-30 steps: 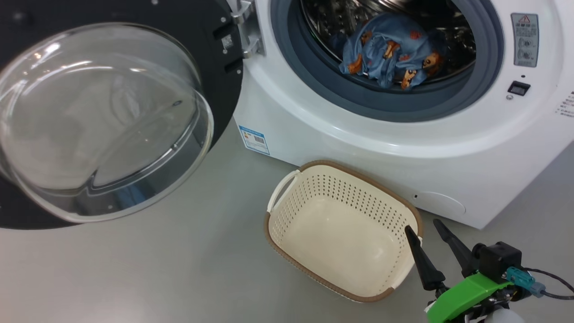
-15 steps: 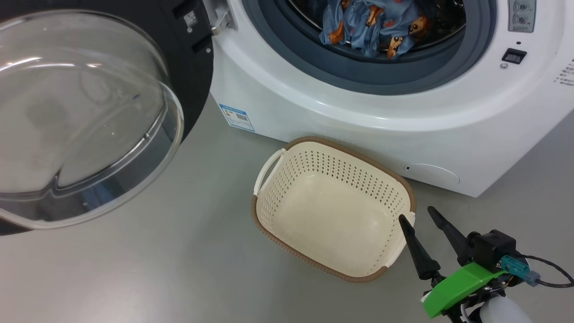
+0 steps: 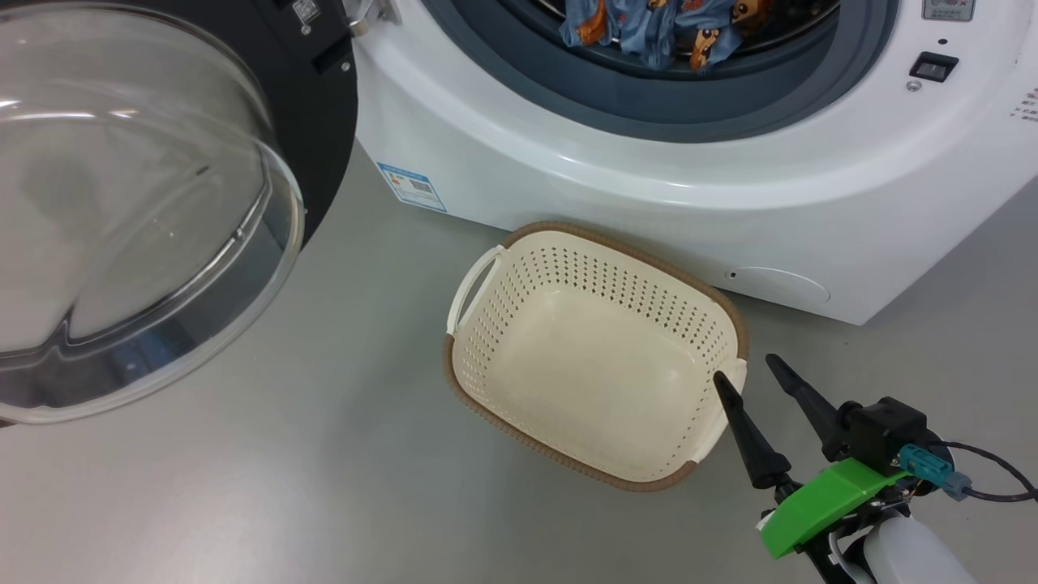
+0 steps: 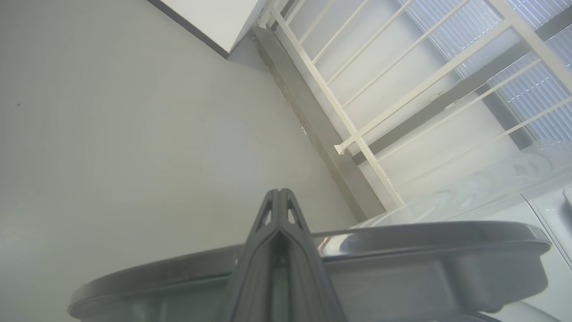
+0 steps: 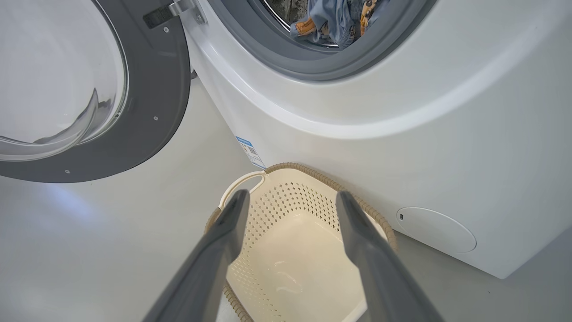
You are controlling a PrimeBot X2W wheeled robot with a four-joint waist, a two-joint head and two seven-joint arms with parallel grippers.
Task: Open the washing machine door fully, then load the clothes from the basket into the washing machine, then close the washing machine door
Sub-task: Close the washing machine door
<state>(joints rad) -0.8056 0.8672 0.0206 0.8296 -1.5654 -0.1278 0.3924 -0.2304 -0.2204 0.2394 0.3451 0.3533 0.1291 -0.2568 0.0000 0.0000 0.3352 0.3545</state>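
Clothes (image 3: 649, 28) lay inside the washing machine (image 3: 616, 186), basket (image 3: 584, 268) empty on the floor (image 3: 324, 487) beside it, door (image 3: 324, 122) wide open, not yet closed; right pincer (image 3: 744, 368) spread, left pincer (image 4: 279, 193) pressed together.

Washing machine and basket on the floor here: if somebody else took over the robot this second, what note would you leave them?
Left tool: shut, holding nothing, next to a dark curved rim, probably the door's.
Right tool: open, empty, by the basket's right handle.
Things: door swung wide open; basket empty on the floor in front of the washing machine; clothes inside the machine, close to the front of its opening.
Done: door opened, clothes loaded.
Left: close the door; first check that no fabric hangs out of the opening.
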